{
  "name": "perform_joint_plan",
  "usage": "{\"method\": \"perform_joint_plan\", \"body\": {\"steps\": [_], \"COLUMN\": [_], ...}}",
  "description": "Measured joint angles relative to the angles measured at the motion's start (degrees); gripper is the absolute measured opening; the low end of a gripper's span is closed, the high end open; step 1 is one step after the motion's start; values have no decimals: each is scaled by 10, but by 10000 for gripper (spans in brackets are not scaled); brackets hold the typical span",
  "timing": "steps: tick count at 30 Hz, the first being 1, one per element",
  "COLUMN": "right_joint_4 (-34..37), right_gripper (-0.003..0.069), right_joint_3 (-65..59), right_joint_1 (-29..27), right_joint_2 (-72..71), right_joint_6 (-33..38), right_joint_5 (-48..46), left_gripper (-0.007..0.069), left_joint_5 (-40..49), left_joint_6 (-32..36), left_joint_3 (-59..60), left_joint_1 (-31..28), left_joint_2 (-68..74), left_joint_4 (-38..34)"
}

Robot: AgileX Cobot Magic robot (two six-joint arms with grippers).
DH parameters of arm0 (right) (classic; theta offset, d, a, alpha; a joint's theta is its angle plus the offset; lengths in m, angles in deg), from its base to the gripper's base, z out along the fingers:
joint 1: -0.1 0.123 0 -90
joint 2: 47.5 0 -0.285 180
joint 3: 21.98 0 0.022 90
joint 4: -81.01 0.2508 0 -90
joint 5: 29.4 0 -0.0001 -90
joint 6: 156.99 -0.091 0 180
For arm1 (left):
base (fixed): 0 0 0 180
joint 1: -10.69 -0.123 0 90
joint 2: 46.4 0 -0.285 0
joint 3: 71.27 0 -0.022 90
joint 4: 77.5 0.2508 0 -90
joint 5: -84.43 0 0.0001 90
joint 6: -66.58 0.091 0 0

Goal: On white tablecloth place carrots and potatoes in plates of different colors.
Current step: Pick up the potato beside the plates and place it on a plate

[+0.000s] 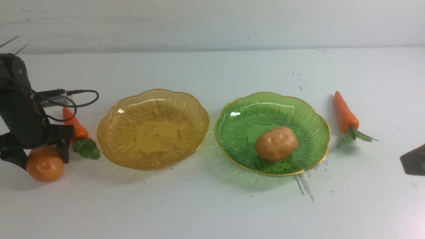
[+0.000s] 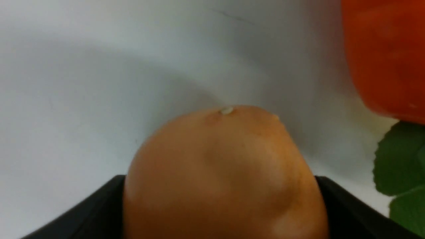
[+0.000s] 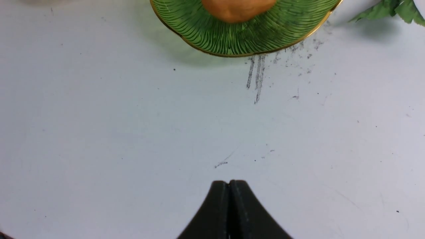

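Note:
On the white tablecloth (image 1: pixel 212 205) stand an amber-yellow plate (image 1: pixel 132 109), with nothing in it, and a green plate (image 1: pixel 239 113) holding one potato (image 1: pixel 276 143). A second potato (image 1: pixel 44 167) rests on the cloth at the far left. My left gripper (image 1: pixel 41 159) straddles it, its black fingers open on both sides (image 2: pixel 335 205). Just behind lies a carrot (image 1: pixel 74 124), seen close in the left wrist view (image 2: pixel 385 56). Another carrot (image 1: pixel 345 113) lies right of the green plate. My right gripper (image 3: pixel 229 182) hangs shut and holds nothing, over bare cloth in front of the green plate (image 3: pixel 232 39).
A black cable (image 1: pixel 83 99) loops from the left arm over the left carrot. Grey scuff streaks (image 1: pixel 303 186) mark the cloth in front of the green plate. A pale wall (image 1: pixel 212 23) rises behind the table. The right gripper's tip (image 1: pixel 413 161) shows at the right edge.

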Motion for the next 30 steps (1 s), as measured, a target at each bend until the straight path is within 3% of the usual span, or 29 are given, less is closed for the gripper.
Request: {"method": "perform_joint_plan", "body": {"steps": [8,14,17,22,27,30], "right_joint_4": [-1,-53,-87,-101,-90,-91], "right_gripper": [-15,-15,-15,-15,-15,-15], "right_joint_3": [0,0,0,0,0,0], "right_joint_1": [0,0,0,0,0,0], "right_joint_2": [0,0,0,0,0,0], "right_joint_6": [7,13,-7,-30,-30,-30], "right_joint_5": [0,0,3,12,13,13], "left_gripper": [594,594,594,594,594,594], "left_joint_5": [93,104,106,54,-78,-127], "left_joint_6": [1,25,46,98,165,165], "left_joint_3": [-29,-130,-174,-225,-226,-226], "left_joint_1": [0,32,87,253,374,410], "left_joint_2": [1,-54,-77,-61,6,42], "left_joint_4": [-3,-80,-138,-225,-218,-197]}}
